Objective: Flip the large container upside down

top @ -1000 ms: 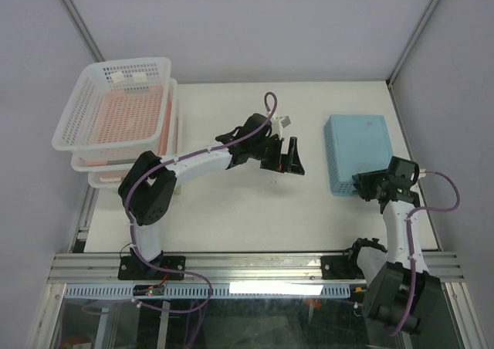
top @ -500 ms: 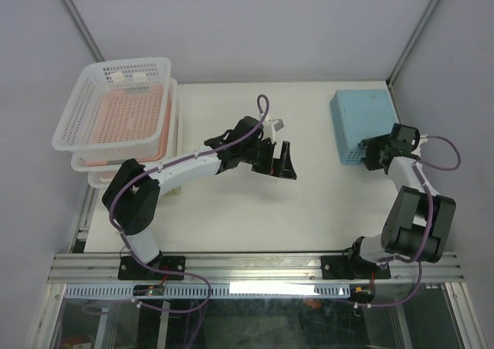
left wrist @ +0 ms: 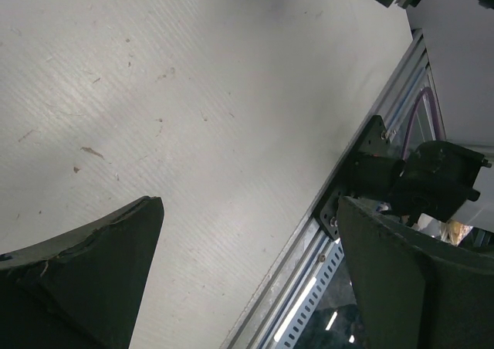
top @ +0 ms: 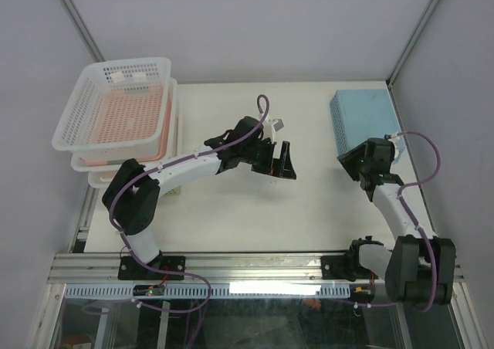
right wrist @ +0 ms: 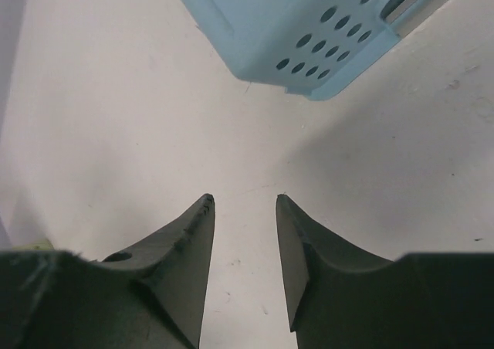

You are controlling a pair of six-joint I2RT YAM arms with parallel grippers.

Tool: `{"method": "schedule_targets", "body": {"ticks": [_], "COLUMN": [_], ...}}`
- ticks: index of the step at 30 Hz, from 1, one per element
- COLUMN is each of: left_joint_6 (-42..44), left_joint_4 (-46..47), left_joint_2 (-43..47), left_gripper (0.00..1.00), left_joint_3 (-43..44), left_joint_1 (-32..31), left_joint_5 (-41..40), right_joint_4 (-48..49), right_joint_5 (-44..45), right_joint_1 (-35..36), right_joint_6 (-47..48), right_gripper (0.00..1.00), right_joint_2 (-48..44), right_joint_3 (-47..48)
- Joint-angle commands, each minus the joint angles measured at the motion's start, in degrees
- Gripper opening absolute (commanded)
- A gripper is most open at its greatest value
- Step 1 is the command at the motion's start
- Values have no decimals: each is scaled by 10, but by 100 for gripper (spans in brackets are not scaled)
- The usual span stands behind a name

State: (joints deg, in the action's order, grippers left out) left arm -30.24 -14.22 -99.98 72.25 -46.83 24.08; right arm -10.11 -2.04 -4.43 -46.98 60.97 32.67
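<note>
White, slightly translucent perforated plastic is seen in the top basket at the left. It is set open side up on top of a stack of other white baskets [top: 96,165], well to the left of the large container, the light blue basket [top: 367,121], and across the table [top: 231,210] from it. A pink layer is visible through the white basket's perforated base.

The light blue basket is turned base up, and its wall of round holes is shown in the right wrist view. The right gripper [right wrist: 242,201] is positioned just beside the near corner of the light blue basket, apart from it. Its fingers are set a narrow gap apart and nothing is pinched between them; only bare table is seen in the gap.

The left gripper [left wrist: 251,204] is poised above the table to the left of the light blue basket, between it and the stack of white baskets. Its fingers are spread wide, and nothing is held by them.
</note>
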Motion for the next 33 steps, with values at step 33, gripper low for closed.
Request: {"method": "schedule_targets", "body": {"ticks": [33], "left_joint_6": [-6], "left_joint_4": [-52], "left_joint_2": [3], "left_gripper": [99], "left_joint_3": [81], "left_joint_1": [-2], "left_joint_5": [-64], "right_joint_4": [-72], "right_joint_5": [159], "right_joint_1": [81], "right_joint_6": [162], "right_gripper": [48], "right_joint_2": [289], "right_joint_3": [266]}}
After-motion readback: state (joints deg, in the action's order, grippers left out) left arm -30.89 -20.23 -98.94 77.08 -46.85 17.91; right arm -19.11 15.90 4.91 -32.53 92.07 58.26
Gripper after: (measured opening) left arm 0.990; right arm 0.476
